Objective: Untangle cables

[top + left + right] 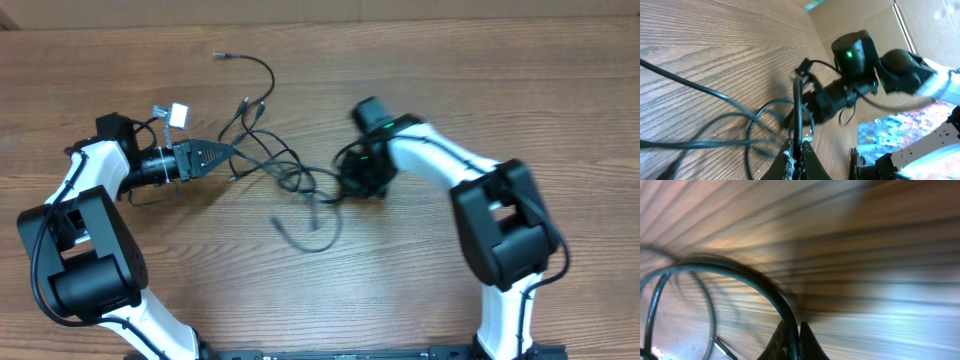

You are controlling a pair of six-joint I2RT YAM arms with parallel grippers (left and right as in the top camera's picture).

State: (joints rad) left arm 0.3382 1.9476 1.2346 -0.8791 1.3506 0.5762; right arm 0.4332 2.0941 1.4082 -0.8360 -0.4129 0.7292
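Cables (288, 176) clamped in both jaws; left arm (92, 168) stretched sideways, right arm (432, 152) angled down.

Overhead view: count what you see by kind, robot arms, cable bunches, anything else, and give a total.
Robot arms: 2, the left arm and the right arm
Bunches of black cables: 1, cords too tangled to count singly
Total: 3
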